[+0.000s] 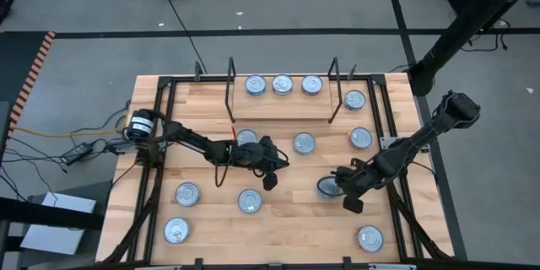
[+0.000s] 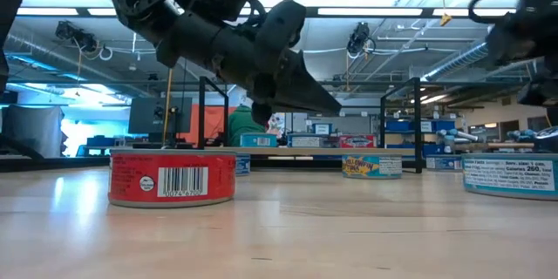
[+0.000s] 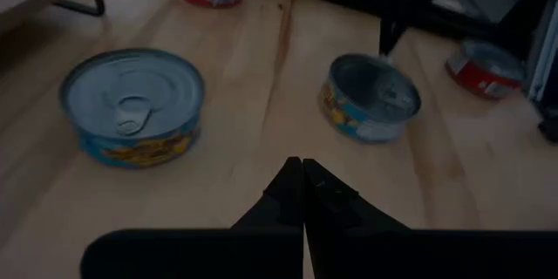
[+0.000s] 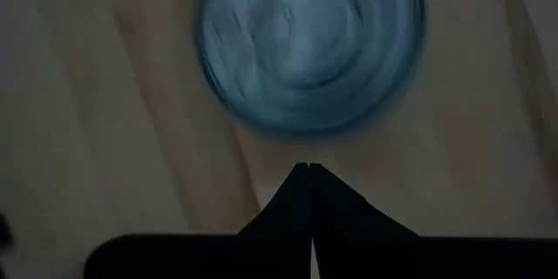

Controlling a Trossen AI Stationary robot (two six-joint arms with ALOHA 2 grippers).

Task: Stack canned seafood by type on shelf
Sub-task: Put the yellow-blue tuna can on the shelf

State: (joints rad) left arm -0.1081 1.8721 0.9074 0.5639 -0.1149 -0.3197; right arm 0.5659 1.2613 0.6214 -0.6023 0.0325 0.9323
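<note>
l gripper (image 1: 270,171) clenched, empty, mid-frame over table (image 1: 211,219); r gripper (image 1: 337,187) clenched, empty, right of centre, beside a tin (image 1: 327,187).

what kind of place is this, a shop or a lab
Most likely a robotics lab or workshop, not a shop: cables trail over a bare grey floor, ceiling strip lights run over equipment shelving, and the wooden table is a mock shelf setup.

Wood table (image 1: 287,219), black cables on floor (image 1: 181,17), orange-striped strip (image 1: 35,63)
</note>
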